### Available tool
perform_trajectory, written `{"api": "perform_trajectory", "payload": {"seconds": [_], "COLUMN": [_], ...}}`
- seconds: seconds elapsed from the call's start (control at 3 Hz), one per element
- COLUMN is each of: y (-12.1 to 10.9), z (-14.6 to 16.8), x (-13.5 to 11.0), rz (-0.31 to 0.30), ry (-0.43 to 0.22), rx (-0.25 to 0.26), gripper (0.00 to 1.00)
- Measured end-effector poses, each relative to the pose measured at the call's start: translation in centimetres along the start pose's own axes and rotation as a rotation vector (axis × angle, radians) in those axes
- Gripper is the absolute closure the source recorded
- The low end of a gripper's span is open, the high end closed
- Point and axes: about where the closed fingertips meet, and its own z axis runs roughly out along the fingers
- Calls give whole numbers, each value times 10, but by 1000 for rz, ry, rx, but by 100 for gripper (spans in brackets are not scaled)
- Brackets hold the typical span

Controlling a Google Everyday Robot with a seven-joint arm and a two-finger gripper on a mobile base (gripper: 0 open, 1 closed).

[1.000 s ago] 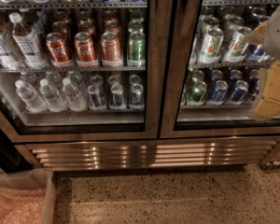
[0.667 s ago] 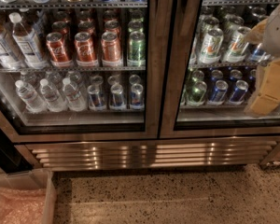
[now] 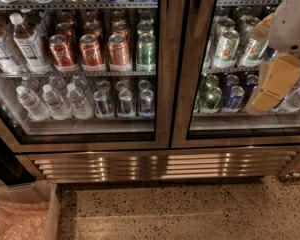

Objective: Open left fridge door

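I see the gripper (image 3: 271, 88) at the right edge, in front of the right door (image 3: 190, 84), at the level of the green-white cans (image 3: 225, 48). Its tan parts cover some bottles there, and it is open. The left door (image 3: 164, 84) stands shut, well apart from the gripper, and fills the left half of the view. Behind its glass stand red cans (image 3: 91, 51), a row of green cans (image 3: 146, 51), water bottles (image 3: 55, 101) and small blue cans (image 3: 125, 103). All the labels are too blurred for me to read. A steel grille (image 3: 155, 165) runs under both doors. A clear bin (image 3: 22, 211) sits on the floor (image 3: 190, 214) at the lower left.
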Motion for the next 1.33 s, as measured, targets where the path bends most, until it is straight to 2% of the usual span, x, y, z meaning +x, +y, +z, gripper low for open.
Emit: {"api": "perform_trajectory", "payload": {"seconds": [0.33, 0.67, 1.0, 1.33], "y": [1, -11, -32, -32], "z": [-1, -4, -5, -6], "x": [-2, -18, -73, -73], "rz": [1, 23, 18, 18], "ry": [-17, -84, -193, -193], "rx": [5, 34, 68, 68], "gripper": [0, 0, 0, 0]}}
